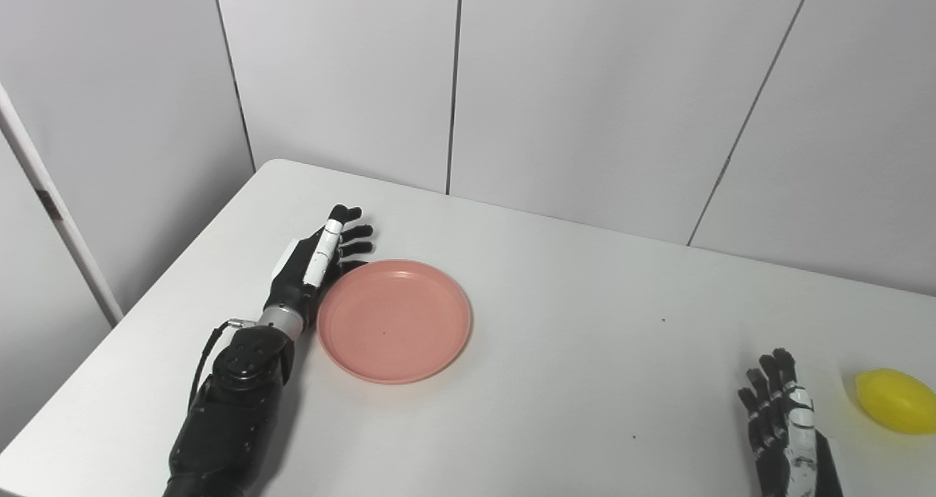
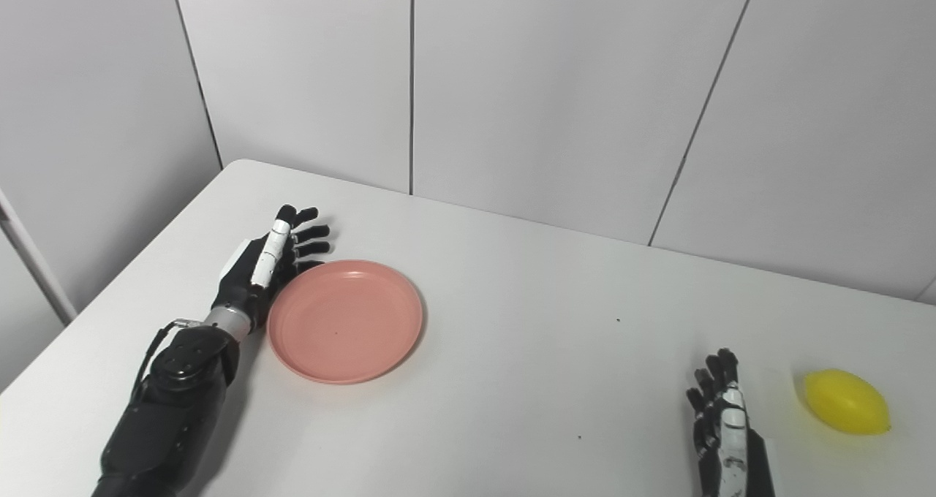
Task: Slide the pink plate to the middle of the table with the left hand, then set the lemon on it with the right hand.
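A round pink plate (image 1: 393,320) lies empty on the white table (image 1: 585,321), left of centre. My left hand (image 1: 318,259) stands on edge with fingers straight, its palm side against the plate's left rim, and holds nothing. A yellow lemon (image 1: 896,400) lies at the table's right side. My right hand (image 1: 784,424) rests open near the front right, fingers apart, a short gap left of the lemon and not touching it. Both also show in the right eye view: plate (image 2: 345,320), lemon (image 2: 847,402).
White wall panels (image 1: 585,80) stand close behind the table's far edge. The table's left edge runs diagonally past my left arm (image 1: 230,402). A few small dark specks dot the tabletop right of the plate.
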